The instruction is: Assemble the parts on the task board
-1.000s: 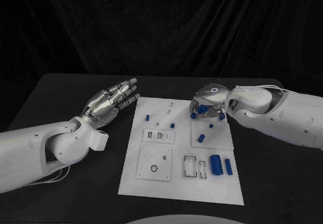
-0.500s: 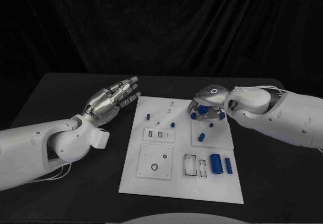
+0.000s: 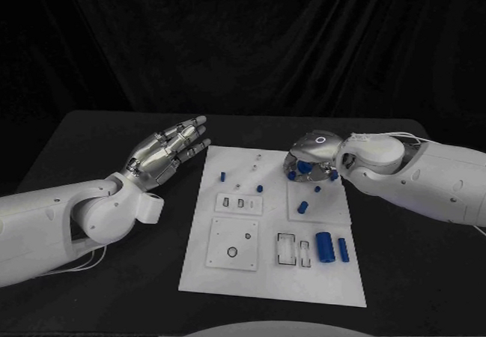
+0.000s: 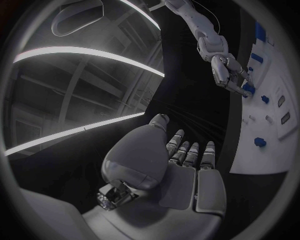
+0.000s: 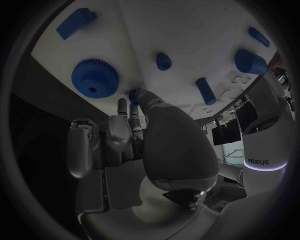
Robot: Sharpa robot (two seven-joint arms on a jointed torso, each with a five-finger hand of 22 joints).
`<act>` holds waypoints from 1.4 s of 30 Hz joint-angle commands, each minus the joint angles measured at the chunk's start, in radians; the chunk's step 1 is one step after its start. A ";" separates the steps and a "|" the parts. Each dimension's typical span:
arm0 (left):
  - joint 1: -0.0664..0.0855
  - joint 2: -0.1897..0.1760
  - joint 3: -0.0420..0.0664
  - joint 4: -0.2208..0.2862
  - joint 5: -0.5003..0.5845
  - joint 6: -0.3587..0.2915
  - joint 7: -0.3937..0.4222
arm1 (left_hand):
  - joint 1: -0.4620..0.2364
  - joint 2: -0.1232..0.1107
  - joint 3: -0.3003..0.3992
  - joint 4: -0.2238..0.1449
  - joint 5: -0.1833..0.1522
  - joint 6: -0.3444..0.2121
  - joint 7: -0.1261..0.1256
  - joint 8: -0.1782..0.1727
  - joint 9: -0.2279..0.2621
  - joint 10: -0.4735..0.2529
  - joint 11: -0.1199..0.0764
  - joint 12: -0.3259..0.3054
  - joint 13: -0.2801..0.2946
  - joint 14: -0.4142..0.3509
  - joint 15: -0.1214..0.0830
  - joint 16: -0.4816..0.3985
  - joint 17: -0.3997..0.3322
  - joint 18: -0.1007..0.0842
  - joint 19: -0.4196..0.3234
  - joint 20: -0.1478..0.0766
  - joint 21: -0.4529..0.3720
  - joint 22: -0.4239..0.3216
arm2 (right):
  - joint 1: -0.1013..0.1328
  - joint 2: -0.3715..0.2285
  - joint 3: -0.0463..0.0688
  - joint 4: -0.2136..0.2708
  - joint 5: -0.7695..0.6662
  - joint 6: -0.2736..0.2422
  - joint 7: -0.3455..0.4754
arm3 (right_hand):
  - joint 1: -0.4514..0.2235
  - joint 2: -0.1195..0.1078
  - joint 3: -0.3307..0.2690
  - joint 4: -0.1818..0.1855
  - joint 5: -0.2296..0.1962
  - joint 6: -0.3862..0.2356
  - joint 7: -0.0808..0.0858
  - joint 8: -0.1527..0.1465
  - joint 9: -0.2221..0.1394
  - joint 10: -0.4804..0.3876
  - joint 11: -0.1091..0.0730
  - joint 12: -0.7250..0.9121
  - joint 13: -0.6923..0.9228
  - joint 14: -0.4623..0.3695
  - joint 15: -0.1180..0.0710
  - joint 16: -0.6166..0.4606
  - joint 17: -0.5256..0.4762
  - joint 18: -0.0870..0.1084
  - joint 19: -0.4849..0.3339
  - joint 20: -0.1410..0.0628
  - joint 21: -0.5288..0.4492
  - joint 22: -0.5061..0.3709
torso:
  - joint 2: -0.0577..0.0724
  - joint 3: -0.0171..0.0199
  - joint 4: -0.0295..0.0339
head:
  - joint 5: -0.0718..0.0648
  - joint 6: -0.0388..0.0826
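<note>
Step in hand, as I judge it: picking up a small part at the board's far right corner; most parts still lie loose, so assembly is barely begun.

Left hand (image 3: 168, 152), centre-left of the head frame: flat, fingers straight and apart, holds nothing, hovers over the black table (image 3: 83, 131) just beside the task board (image 3: 270, 286).

Task board sits mid-frame; big blue cylinder (image 3: 325, 247) lower right on it, small blue peg (image 3: 303, 208) mid-right.

Right hand (image 3: 311, 161), upper right of centre: palm down over the board's top right corner, fingers curled down. Wrist view shows fingertips (image 5: 135, 96) touching a small blue part (image 5: 132, 93), blue gear (image 5: 95, 76) just beside. Whether it's actually gripped, cannot tell.

Next move calls for a firm pinch, then a straight lift clear of the gear.
</note>
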 commanded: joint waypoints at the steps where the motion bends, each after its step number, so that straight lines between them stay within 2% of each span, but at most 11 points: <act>1: 0.003 0.002 0.001 -0.001 -0.001 0.010 0.034 | 0.010 0.003 -0.001 -0.006 0.005 0.006 -0.001 0.004 0.001 0.002 0.008 0.004 0.002 0.002 0.007 -0.004 -0.001 0.013 -0.001 0.005 -0.001 0.001 | -0.003 0.000 0.001 -0.002 0.020 -0.038 0.022 | -0.002 0.010 0.001 -0.009 0.039 0.000 0.005 0.017 0.020 0.008 0.002 0.011 0.008 -0.004 -0.001 0.000 0.002 0.006 -0.001 -0.003 -0.003 0.072 | -0.001 0.0005 -0.0007 | 0.001 0.004; 2: 0.003 0.002 0.001 -0.003 -0.001 0.010 0.032 | 0.010 0.003 -0.001 -0.006 0.005 0.006 -0.001 0.004 0.001 0.002 0.008 0.004 0.002 0.002 0.007 -0.004 -0.001 0.013 -0.001 0.005 -0.001 0.001 | -0.003 0.000 0.001 -0.003 0.023 -0.038 0.024 | -0.002 0.013 0.006 -0.015 0.074 0.002 0.010 0.035 0.038 0.012 0.000 0.025 0.017 -0.006 -0.002 -0.002 -0.001 0.007 -0.002 -0.003 -0.005 0.072 | -0.001 0.0007 -0.0005 | 0.003 0.004; 5: 0.003 0.003 0.001 -0.004 -0.001 0.010 0.029 | 0.011 0.004 0.001 -0.009 0.006 0.009 -0.001 0.005 0.001 0.002 0.008 0.004 0.002 0.002 0.007 -0.004 -0.001 0.013 -0.001 0.005 -0.001 0.001 | -0.005 0.000 0.001 -0.005 0.027 -0.034 0.025 | -0.002 0.019 0.012 -0.021 0.092 0.010 0.014 0.057 0.060 0.015 -0.003 0.038 0.026 -0.006 -0.004 -0.001 0.001 0.007 -0.002 -0.004 -0.005 0.073 | -0.002 0.0004 -0.0004 | 0.003 0.001; 11: 0.003 0.004 0.001 -0.007 -0.001 0.012 0.023 | 0.012 0.005 0.003 -0.010 0.008 0.011 0.000 0.007 0.002 0.003 0.008 0.004 0.002 0.002 0.008 -0.004 -0.001 0.013 -0.001 0.005 -0.001 0.001 | -0.007 0.004 0.001 -0.008 0.030 -0.031 0.024 | 0.001 0.027 0.019 -0.032 0.098 0.014 0.022 0.086 0.090 0.022 -0.006 0.059 0.040 -0.007 -0.006 -0.001 0.003 0.006 -0.002 -0.006 -0.006 0.075 | -0.003 0.0004 -0.0014 | 0.008 -0.002; 13: 0.003 0.004 0.001 -0.008 -0.001 0.012 0.021 | 0.012 0.005 0.003 -0.010 0.008 0.011 0.000 0.007 0.002 0.003 0.008 0.004 0.002 0.002 0.008 -0.004 -0.001 0.013 -0.001 0.005 -0.001 0.001 | -0.008 0.004 0.001 -0.009 0.030 -0.032 0.022 | 0.003 0.029 0.022 -0.037 0.096 0.013 0.024 0.095 0.102 0.027 -0.008 0.068 0.045 -0.008 -0.007 -0.001 0.003 0.006 -0.002 -0.007 -0.006 0.076 | -0.004 0.0000 -0.0015 | 0.008 0.003; 18: 0.003 -0.001 0.001 -0.006 -0.001 0.012 0.017 | 0.013 0.006 0.006 -0.012 0.009 0.015 0.000 0.009 0.002 0.003 0.009 0.005 0.002 0.002 0.008 -0.004 -0.001 0.013 -0.001 0.006 -0.001 0.001 | -0.006 0.003 0.001 -0.002 0.030 -0.037 0.020 | 0.003 0.029 0.026 -0.042 0.094 0.007 0.030 0.104 0.114 0.032 -0.009 0.077 0.051 -0.011 -0.007 -0.006 -0.006 0.007 -0.004 -0.008 -0.008 0.074 | -0.006 -0.0010 -0.0012 | 0.017 0.004; 23: 0.003 -0.006 0.001 -0.001 -0.001 0.012 0.014 | 0.013 0.006 0.009 -0.015 0.010 0.021 0.002 0.013 0.003 0.004 0.010 0.006 0.003 0.002 0.010 -0.004 -0.001 0.014 0.000 0.008 0.000 0.001 | 0.015 0.016 0.001 0.001 0.057 -0.041 0.018 | 0.004 0.027 0.030 -0.046 0.102 0.000 0.032 0.108 0.122 0.033 -0.009 0.082 0.054 -0.006 -0.008 0.005 0.018 0.003 0.005 -0.008 0.001 0.089 | -0.006 -0.0005 -0.0005 | 0.027 0.003; 27: 0.003 -0.009 0.001 0.002 -0.001 0.011 0.011 | 0.013 0.006 0.009 -0.016 0.010 0.022 0.002 0.014 0.003 0.005 0.011 0.007 0.003 0.002 0.010 -0.004 -0.001 0.014 0.000 0.008 0.000 0.002 | 0.037 0.041 0.001 -0.012 0.080 -0.029 0.017 | 0.002 0.025 0.032 -0.046 0.107 -0.003 0.034 0.109 0.125 0.032 -0.008 0.083 0.055 -0.002 -0.007 0.013 0.034 0.001 0.011 -0.008 0.007 0.098 | -0.006 0.0001 -0.0003 | 0.030 0.001; 32: 0.003 -0.006 0.001 0.002 -0.001 0.012 0.018 | 0.013 0.005 0.011 -0.018 0.011 0.027 0.003 0.017 0.004 0.006 0.012 0.008 0.003 0.002 0.011 -0.004 -0.001 0.015 0.000 0.011 0.000 0.002 | 0.052 0.091 0.001 -0.053 0.091 -0.020 0.019 | 0.001 0.024 0.033 -0.046 0.109 -0.005 0.034 0.110 0.128 0.028 -0.007 0.082 0.055 0.000 -0.007 0.019 0.044 -0.001 0.014 -0.008 0.012 0.104 | -0.006 -0.0006 -0.0008 | 0.031 -0.006; 36: 0.003 0.001 0.001 -0.004 -0.001 0.015 0.033 | 0.012 0.005 0.012 -0.019 0.011 0.030 0.002 0.019 0.004 0.007 0.011 0.010 0.004 0.002 0.011 -0.004 -0.001 0.016 0.001 0.012 0.000 0.002 | 0.057 0.149 0.001 -0.116 0.095 -0.018 0.025 | -0.002 0.021 0.036 -0.047 0.108 -0.011 0.035 0.110 0.131 0.020 -0.004 0.079 0.054 0.002 -0.005 0.025 0.054 -0.003 0.017 -0.007 0.015 0.110 | -0.005 -0.0006 0.0026 | 0.041 -0.012; 42: 0.003 0.008 0.001 -0.006 -0.001 0.019 0.044 | 0.012 0.004 0.014 -0.021 0.011 0.033 0.002 0.021 0.005 0.009 0.011 0.011 0.004 0.002 0.011 -0.004 -0.001 0.017 0.000 0.013 0.000 0.002 | 0.058 0.213 0.001 -0.201 0.097 -0.027 0.032 | 0.000 0.019 0.041 -0.050 0.111 -0.018 0.037 0.108 0.133 0.016 -0.004 0.077 0.054 0.005 -0.004 0.034 0.071 -0.004 0.021 -0.006 0.020 0.116 | -0.005 -0.0006 0.0056 | 0.038 -0.015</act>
